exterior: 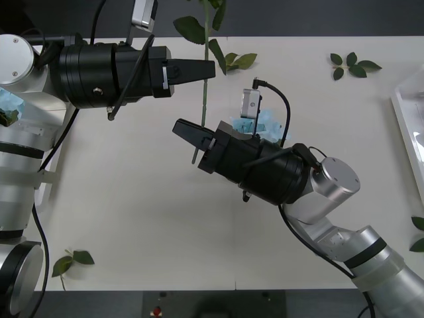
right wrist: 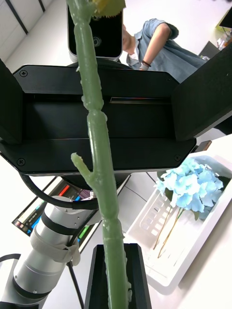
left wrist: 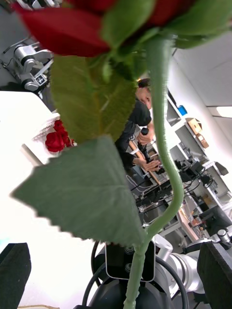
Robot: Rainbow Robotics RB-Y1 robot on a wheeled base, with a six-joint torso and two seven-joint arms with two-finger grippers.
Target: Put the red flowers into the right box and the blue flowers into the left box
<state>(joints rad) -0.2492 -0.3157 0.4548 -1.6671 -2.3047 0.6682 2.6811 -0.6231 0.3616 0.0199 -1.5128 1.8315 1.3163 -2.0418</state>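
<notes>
A red flower hangs in mid-air over the table's middle, its thin green stem running upright; its red bloom and leaves loom close in the left wrist view. My right gripper is shut on the lower stem. My left gripper faces it from the left, its fingers open on either side of the stem. A blue flower lies on the table under the right arm. More blue flowers lie in the left box. Red flowers lie in the right box.
Loose green leaf sprigs lie at the back right, behind the stem, at the front left and at the right edge. The right box's rim shows at the table's right edge.
</notes>
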